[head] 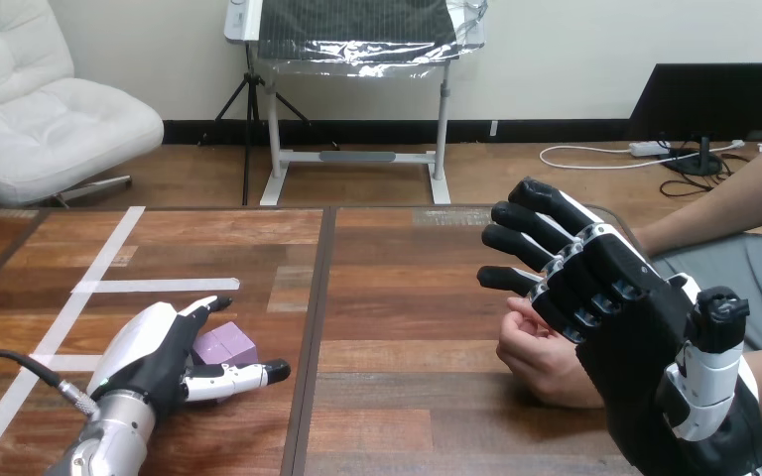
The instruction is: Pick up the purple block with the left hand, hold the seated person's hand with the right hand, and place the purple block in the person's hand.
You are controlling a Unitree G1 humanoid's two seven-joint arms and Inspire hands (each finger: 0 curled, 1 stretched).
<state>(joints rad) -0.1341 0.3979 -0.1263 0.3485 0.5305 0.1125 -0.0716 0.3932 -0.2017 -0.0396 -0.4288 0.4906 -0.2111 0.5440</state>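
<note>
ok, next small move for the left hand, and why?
Probably curl the left hand shut on the purple block: the block sits on the table between its fingers and thumb, which look straight, not yet gripping. The right hand hangs open by the person's hand.

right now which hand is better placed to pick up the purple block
Left. The left hand lies by the purple block, fingers and thumb either side of it. The right hand is raised open across the table, beside the person's hand.
</note>
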